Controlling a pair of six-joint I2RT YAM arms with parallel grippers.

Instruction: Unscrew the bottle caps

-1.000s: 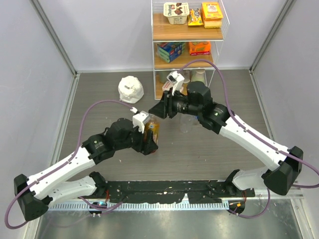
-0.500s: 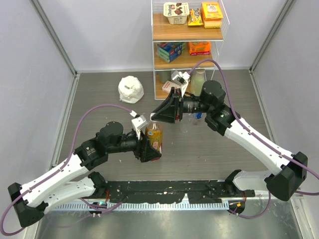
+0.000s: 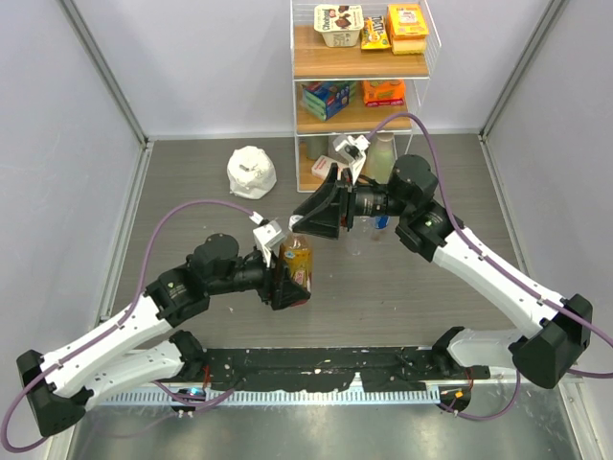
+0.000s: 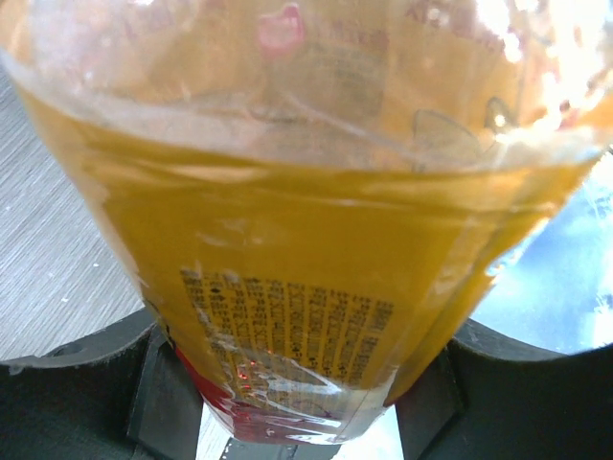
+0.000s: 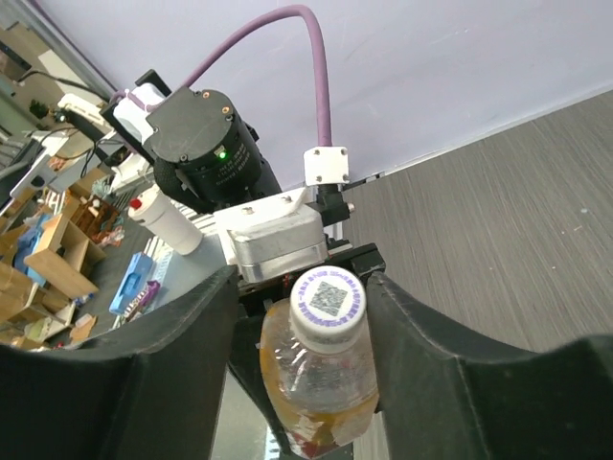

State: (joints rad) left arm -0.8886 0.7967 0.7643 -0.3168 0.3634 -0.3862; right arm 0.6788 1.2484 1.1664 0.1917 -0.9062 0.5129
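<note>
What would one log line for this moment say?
left pincer: shut on amber bottle | right pincer: open, flanking white cap | cap: on

Bottle (image 3: 296, 264): mid-worktop (image 3: 192, 182), clamped between the left fingers (image 4: 86, 383).
Cap (image 5: 328, 299): on the bottle's neck, between the spread right fingers (image 5: 124, 383).
Bag (image 3: 251, 172): on the worktop, behind and left of the bottle.
Rack (image 3: 316, 63): far edge, behind the bottle, right of the bag.
</note>
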